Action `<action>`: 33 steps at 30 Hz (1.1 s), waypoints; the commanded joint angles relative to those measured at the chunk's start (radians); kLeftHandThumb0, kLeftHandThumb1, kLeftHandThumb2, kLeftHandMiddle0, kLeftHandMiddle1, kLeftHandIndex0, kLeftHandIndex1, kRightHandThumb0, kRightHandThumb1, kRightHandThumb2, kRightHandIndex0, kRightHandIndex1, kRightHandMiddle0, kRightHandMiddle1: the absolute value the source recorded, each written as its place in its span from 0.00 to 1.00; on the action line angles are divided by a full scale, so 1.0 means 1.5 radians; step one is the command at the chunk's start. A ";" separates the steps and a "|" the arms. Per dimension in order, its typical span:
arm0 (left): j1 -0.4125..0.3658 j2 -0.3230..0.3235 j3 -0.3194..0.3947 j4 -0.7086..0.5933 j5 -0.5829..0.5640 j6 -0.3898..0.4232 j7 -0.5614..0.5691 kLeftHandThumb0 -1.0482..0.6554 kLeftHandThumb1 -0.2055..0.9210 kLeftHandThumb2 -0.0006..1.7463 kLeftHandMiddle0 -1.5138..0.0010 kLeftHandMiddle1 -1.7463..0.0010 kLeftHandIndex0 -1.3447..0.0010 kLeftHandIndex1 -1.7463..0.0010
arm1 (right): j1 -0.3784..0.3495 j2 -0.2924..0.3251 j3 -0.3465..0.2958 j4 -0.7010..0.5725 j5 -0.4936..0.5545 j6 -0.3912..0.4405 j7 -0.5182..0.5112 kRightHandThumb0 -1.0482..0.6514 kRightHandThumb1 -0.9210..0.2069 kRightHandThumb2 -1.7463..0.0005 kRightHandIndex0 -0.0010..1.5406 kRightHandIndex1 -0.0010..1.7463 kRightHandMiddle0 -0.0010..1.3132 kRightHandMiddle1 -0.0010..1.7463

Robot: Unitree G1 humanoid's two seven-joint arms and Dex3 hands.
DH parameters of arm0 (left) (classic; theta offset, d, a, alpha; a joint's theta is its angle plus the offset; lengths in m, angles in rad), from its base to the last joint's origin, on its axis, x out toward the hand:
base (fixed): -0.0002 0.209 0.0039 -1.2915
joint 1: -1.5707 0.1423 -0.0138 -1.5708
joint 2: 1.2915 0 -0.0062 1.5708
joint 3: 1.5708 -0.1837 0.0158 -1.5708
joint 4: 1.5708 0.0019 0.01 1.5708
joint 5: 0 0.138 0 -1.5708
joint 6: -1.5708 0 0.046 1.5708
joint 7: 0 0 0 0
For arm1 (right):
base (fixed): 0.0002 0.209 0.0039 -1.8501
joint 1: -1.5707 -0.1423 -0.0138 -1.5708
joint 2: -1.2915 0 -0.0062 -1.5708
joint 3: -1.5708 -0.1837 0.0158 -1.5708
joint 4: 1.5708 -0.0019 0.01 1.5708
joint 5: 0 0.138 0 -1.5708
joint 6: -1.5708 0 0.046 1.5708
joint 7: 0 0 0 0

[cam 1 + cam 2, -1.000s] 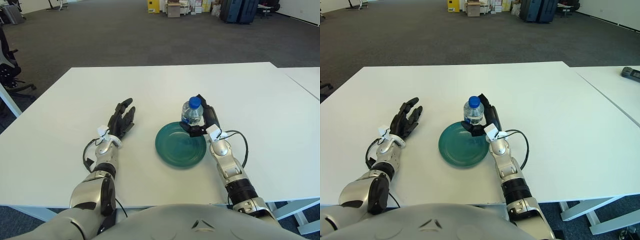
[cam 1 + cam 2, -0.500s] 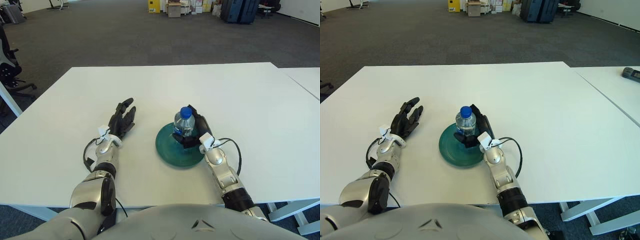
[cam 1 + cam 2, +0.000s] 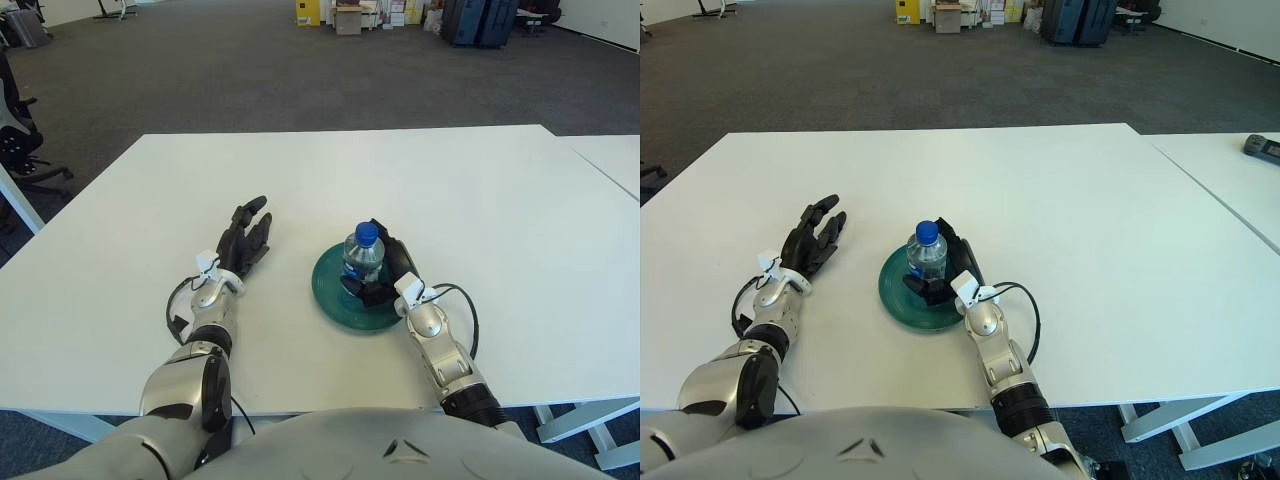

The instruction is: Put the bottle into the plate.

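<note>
1. Since the earlier frames, the right hand (image 3: 385, 275) has carried the bottle (image 3: 362, 259) from the plate's far right rim to over the plate's middle — bottle and hand now sit further left and nearer the robot.
2. Bottle: clear plastic, blue cap, small, upright. It stands within the outline of the plate (image 3: 337, 302); whether its base touches the plate cannot be told.
3. Plate: round, dark teal, lying flat on the white table (image 3: 480, 200), just in front of the robot.
4. Right hand: fingers curled round the bottle's body from the right and behind — a closed grasp on the bottle.
5. Left hand (image 3: 245, 240): held just above the table, well left of the plate, fingers stretched forward and relaxed, holding nothing.
</note>
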 commanded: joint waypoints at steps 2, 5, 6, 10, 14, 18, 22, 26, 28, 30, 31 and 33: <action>0.030 -0.011 -0.003 0.025 0.003 0.031 0.007 0.28 1.00 0.32 0.70 1.00 1.00 0.51 | -0.006 0.009 0.005 0.000 -0.011 -0.016 -0.023 0.55 0.52 0.31 0.78 1.00 0.69 1.00; 0.030 -0.012 -0.004 0.025 0.003 0.029 0.007 0.28 1.00 0.32 0.70 1.00 1.00 0.51 | -0.004 0.008 0.008 -0.002 -0.014 -0.009 -0.026 0.54 0.53 0.30 0.78 1.00 0.70 1.00; 0.030 -0.012 -0.004 0.025 0.003 0.028 0.006 0.28 1.00 0.32 0.70 1.00 1.00 0.51 | -0.003 0.008 0.009 -0.002 -0.014 -0.006 -0.026 0.54 0.53 0.30 0.78 1.00 0.70 1.00; 0.030 -0.013 -0.004 0.024 0.003 0.026 0.004 0.28 1.00 0.32 0.70 1.00 1.00 0.51 | -0.001 0.009 0.010 -0.002 -0.006 0.003 -0.021 0.54 0.53 0.30 0.79 1.00 0.70 1.00; 0.030 -0.013 -0.005 0.024 0.004 0.025 0.005 0.28 1.00 0.32 0.70 1.00 1.00 0.51 | 0.000 0.012 0.007 -0.002 0.005 0.014 -0.015 0.54 0.53 0.30 0.79 1.00 0.70 1.00; 0.031 -0.013 -0.006 0.024 0.005 0.025 0.005 0.27 1.00 0.32 0.70 1.00 1.00 0.51 | 0.000 0.017 0.003 -0.003 0.012 0.023 -0.014 0.54 0.52 0.31 0.78 1.00 0.69 1.00; 0.031 -0.013 -0.005 0.024 0.003 0.027 0.003 0.27 1.00 0.31 0.70 1.00 1.00 0.51 | 0.000 0.021 -0.001 -0.008 0.027 0.040 0.000 0.48 0.44 0.42 0.76 1.00 0.63 1.00; 0.031 -0.013 -0.006 0.024 0.004 0.026 0.005 0.27 1.00 0.30 0.70 1.00 1.00 0.51 | 0.000 0.016 0.000 -0.014 0.042 0.045 0.028 0.31 0.20 0.69 0.52 1.00 0.29 1.00; 0.032 -0.013 -0.006 0.023 0.005 0.025 0.006 0.27 1.00 0.30 0.70 1.00 1.00 0.51 | 0.000 0.013 0.001 -0.015 0.046 0.045 0.038 0.20 0.10 0.74 0.31 1.00 0.15 0.98; 0.032 -0.013 -0.006 0.023 0.005 0.024 0.006 0.27 1.00 0.30 0.70 1.00 1.00 0.51 | 0.000 0.009 0.001 -0.017 0.048 0.042 0.050 0.15 0.05 0.77 0.20 1.00 0.08 0.97; 0.032 -0.013 -0.006 0.023 0.005 0.023 0.006 0.27 1.00 0.30 0.70 1.00 1.00 0.51 | 0.001 0.001 0.003 -0.025 0.052 0.038 0.067 0.10 0.03 0.76 0.13 0.88 0.05 0.84; 0.033 -0.013 -0.007 0.023 0.005 0.022 0.005 0.27 1.00 0.30 0.70 1.00 1.00 0.51 | 0.003 -0.009 0.005 -0.037 0.057 0.033 0.088 0.04 0.01 0.74 0.08 0.55 0.02 0.59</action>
